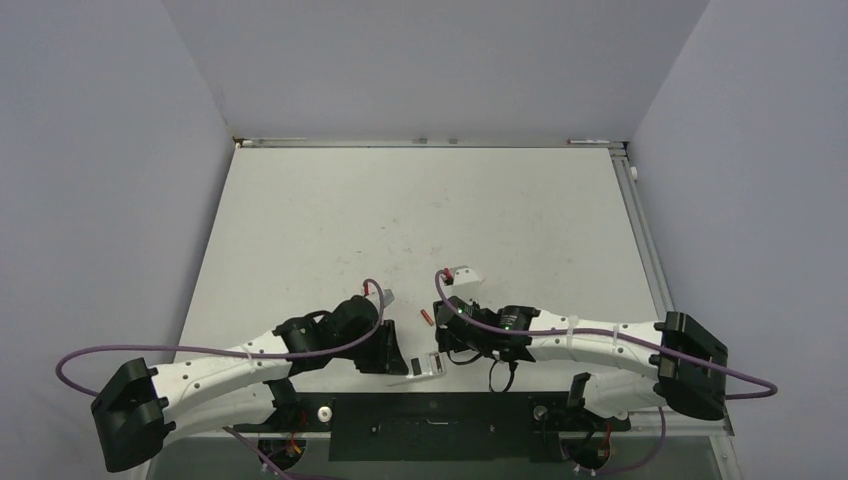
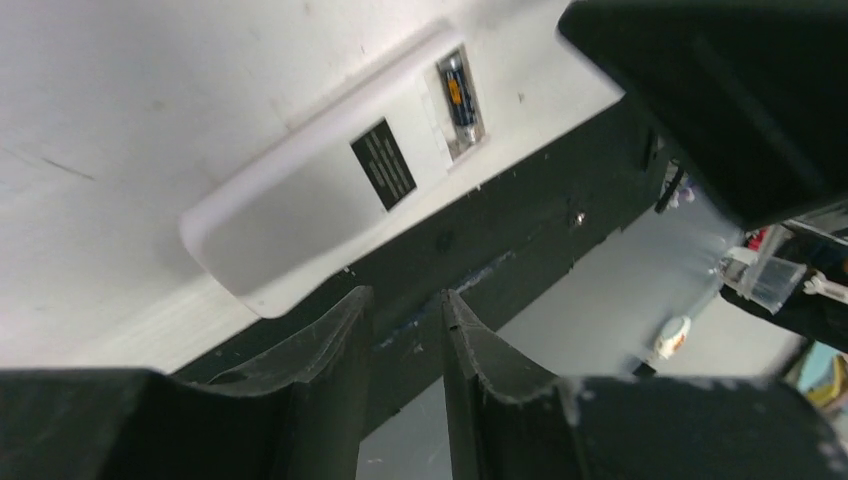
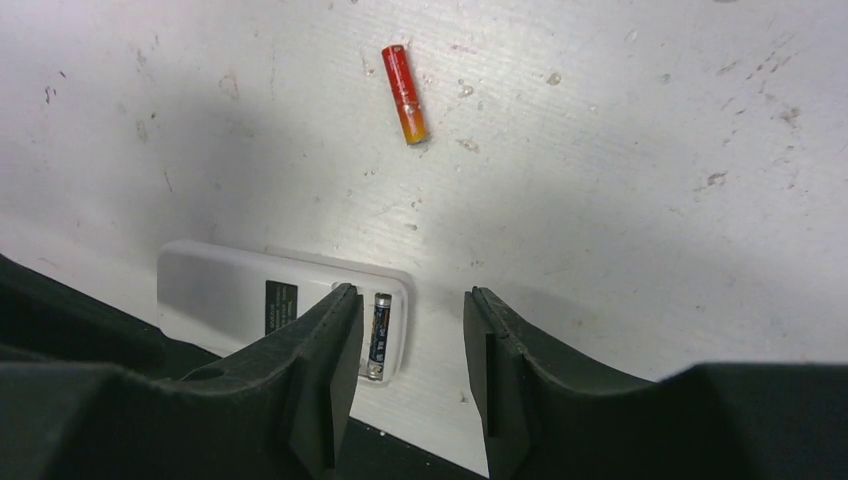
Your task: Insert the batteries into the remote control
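left gripper (image 2: 407, 300): i see it released, empty; remote control (image 2: 300, 200) just ahead, back up.
right gripper (image 3: 410, 295): released, empty.
dark battery (image 3: 381, 330): seated in the remote control, beside right gripper.
red battery (image 3: 404, 95): loose on worktop (image 3: 650, 200), further ahead.

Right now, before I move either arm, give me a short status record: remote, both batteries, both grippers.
remote control: back up at the near edge of the table, compartment uncovered
dark battery: seated in the compartment
red battery: loose on the table, apart from the remote control
left gripper: open, empty, beside the remote control
right gripper: open, empty, at the compartment end
left to do: load the red battery
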